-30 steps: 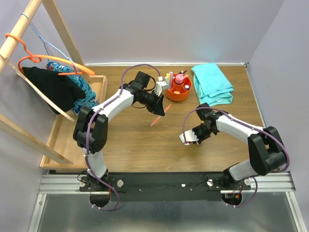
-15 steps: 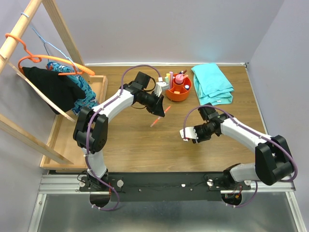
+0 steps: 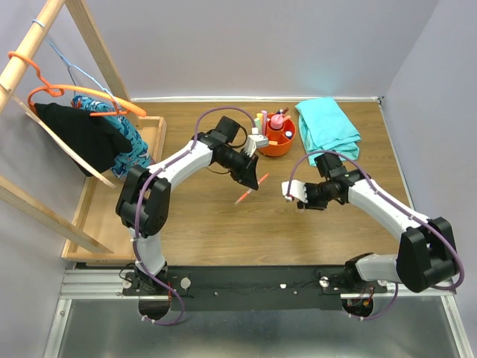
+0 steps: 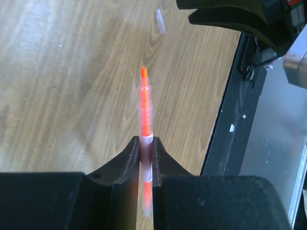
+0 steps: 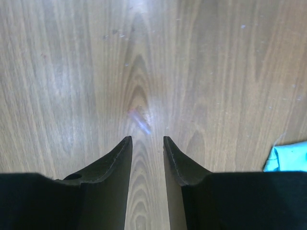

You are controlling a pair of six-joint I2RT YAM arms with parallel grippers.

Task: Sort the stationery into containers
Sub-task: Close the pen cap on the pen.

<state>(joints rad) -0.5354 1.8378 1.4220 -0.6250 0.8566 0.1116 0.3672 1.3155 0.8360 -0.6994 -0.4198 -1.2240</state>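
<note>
My left gripper (image 3: pixel 251 180) (image 4: pixel 146 140) is shut on an uncapped orange highlighter (image 3: pixel 243 197) (image 4: pixel 145 108) and holds it above the table, tip pointing away from the fingers. The round orange tub (image 3: pixel 276 143) stands at the back centre, behind the left gripper, with a pink bottle (image 3: pixel 277 121) and highlighters in it. My right gripper (image 3: pixel 297 198) (image 5: pixel 147 140) is open and empty, pointing down at the wood. A small clear cap (image 5: pixel 140 121) lies on the table just ahead of its fingertips; it also shows in the left wrist view (image 4: pixel 160 21).
A teal cloth (image 3: pixel 328 130) lies at the back right, its corner in the right wrist view (image 5: pixel 288 158). A wooden tray (image 3: pixel 104 216) and rack with an orange hanger (image 3: pixel 74 93) and dark clothes stand at the left.
My left gripper has moved a little right and nearer with the highlighter. My right gripper has risen a little, over the clear cap.
</note>
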